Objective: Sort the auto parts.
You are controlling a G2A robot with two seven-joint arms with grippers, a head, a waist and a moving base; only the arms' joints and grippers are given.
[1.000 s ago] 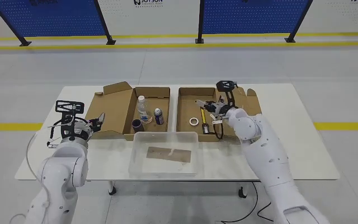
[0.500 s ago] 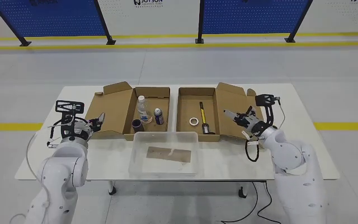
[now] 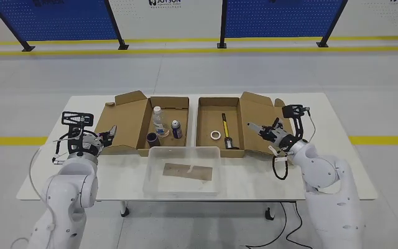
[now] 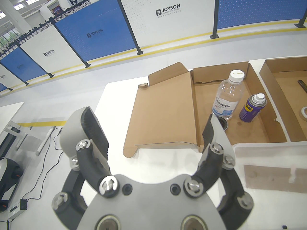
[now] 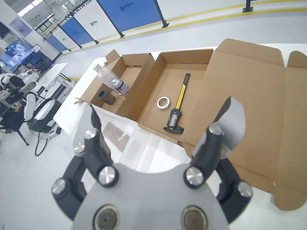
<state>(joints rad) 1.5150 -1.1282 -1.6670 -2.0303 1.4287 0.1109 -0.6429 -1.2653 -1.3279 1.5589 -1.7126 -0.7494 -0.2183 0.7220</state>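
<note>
The right gripper hangs over the opened flap of the right cardboard box, jaws spread wide with nothing between them, which reads as an arm between picks, not one carrying a part. The left gripper is just as open and empty, parked above the table near its left end, beside the left cardboard box. In the right box a digital caliper and a white ring lie flat close together, apparently grouped as measuring pieces. In the left box stand a water bottle and a spray can, with a black sleeve near its front wall. A clear tray in front of the 2 boxes holds a flat brown sheet. With 5 items boxed, sorting looks finished or nearly so.
</note>
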